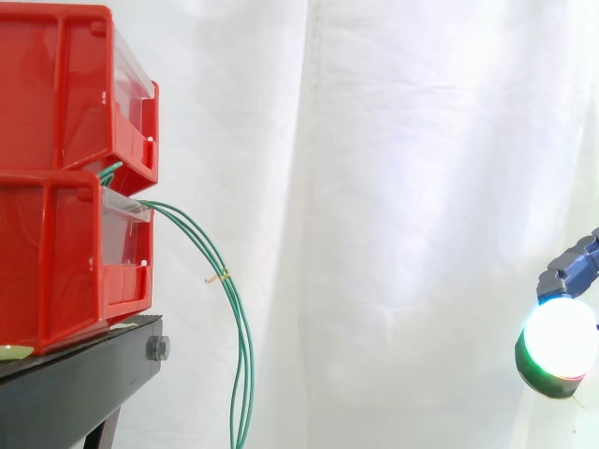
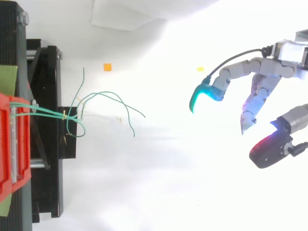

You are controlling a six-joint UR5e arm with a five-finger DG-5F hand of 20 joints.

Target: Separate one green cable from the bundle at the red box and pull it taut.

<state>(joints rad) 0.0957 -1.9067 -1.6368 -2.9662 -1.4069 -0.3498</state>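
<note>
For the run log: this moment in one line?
hand: open, apart from cables | green cables: slack, hanging from red box | none separated

No lettering or number can be read on the red bins (image 1: 56, 253); none on the black stand (image 1: 65, 393).

1. Upper box (image 1: 56, 94) sits on lower box (image 1: 51, 262), at left; lower box on stand (image 1: 84, 374).
2. Cables (image 1: 245, 346) exit btw the boxes' fronts and hang down just right of stand.
3. Hand (image 2: 260, 91) at far right, well apart from cables.
4. Curtain (image 1: 393, 187) behind all.
</note>
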